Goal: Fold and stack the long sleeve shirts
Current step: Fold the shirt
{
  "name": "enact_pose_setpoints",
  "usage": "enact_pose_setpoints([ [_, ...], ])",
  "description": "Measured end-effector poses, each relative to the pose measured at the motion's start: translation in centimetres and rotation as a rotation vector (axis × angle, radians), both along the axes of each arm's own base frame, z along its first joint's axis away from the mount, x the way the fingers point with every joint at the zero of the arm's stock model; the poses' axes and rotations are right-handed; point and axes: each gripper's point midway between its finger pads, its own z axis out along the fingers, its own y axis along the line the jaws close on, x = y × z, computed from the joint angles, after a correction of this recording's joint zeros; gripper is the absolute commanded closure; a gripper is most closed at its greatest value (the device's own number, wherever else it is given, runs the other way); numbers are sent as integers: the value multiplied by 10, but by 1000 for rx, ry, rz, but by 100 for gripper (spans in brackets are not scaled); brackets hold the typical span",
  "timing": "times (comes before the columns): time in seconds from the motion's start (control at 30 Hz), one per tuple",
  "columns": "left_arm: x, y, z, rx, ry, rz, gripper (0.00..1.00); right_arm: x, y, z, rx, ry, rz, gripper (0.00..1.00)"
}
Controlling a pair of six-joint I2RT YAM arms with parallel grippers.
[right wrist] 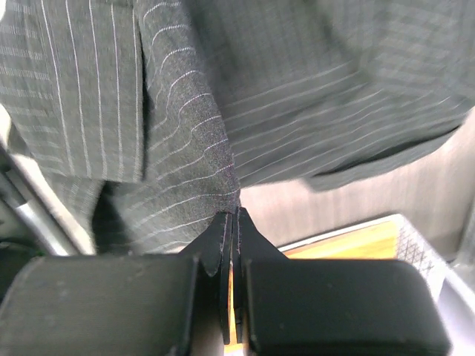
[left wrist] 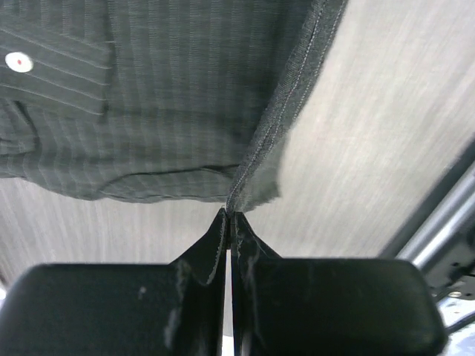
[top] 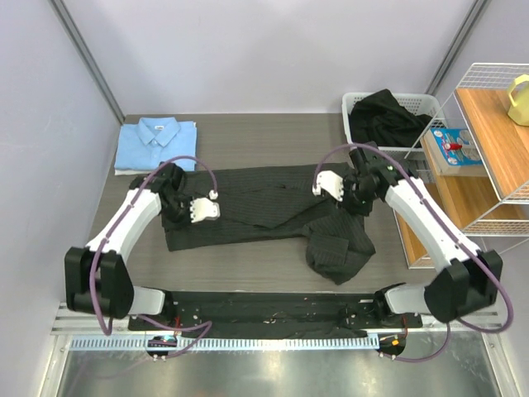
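Charcoal pinstriped shirt point(top: 264, 211) lies stretched left to right across the table point(top: 248, 266), left gripper point(left wrist: 228, 219) clamped on its left edge, right gripper point(right wrist: 234, 219) pinched shut on what looks like the sleeve end, each arm owning its own side, folded light blue shirt point(top: 155, 142) waiting far-left.

Robotics lab cell, bare partition walls point(top: 248, 50), aluminium mounting rail point(top: 273, 341)

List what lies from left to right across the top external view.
Folded light blue button-up shirt → left end effector → right end effector → white plastic laundry basket holding a dark garment → white wire shelf rack. The black pinstriped shirt spans both end effectors, so it has no single place.
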Motion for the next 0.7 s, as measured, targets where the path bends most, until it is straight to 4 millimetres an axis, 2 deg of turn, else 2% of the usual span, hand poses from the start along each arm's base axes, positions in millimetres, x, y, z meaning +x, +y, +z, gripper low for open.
enact_pose_setpoints([
  [0.13,30,4,0,-6,0,24,100,32,5,-4,3,14,10,99],
  [0.3,65,5,-2,-17,-25,43,100,59,2,-28,-17,75,5,99],
  [0.5,76,4,-27,-11,29,49,100,85,4,-49,-27,114,-6,99],
  [0.7,78,4,-38,-7,40,52,98,91,5,-61,-31,139,-15,99],
])
